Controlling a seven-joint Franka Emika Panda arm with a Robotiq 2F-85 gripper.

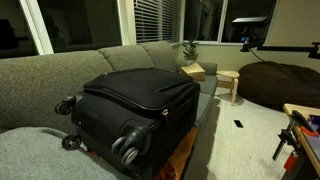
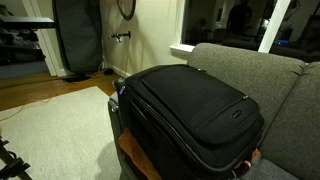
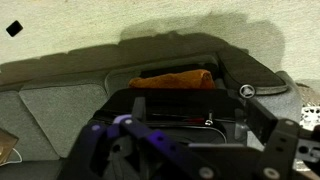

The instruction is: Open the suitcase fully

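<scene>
- Living room with dark windows point(image 1: 90, 20). A grey sofa point(image 1: 50, 75) sits under them, and a brown beanbag point(image 1: 285, 85) is off at 3 o'clock.
- The suitcase point(image 1: 140, 100) lies flat on the sofa, lid up and zipped shut. Its long axis runs 7 to 1 o'clock, with the wheels point(image 1: 128, 148) at the 7 end, facing the camera.
- The claw point(image 3: 170, 150) only shows in the wrist view, along the 6 o'clock edge. It's released.
- The black bulk just above it, at 12, looks like the suitcase. I can't tell if they touch.
</scene>
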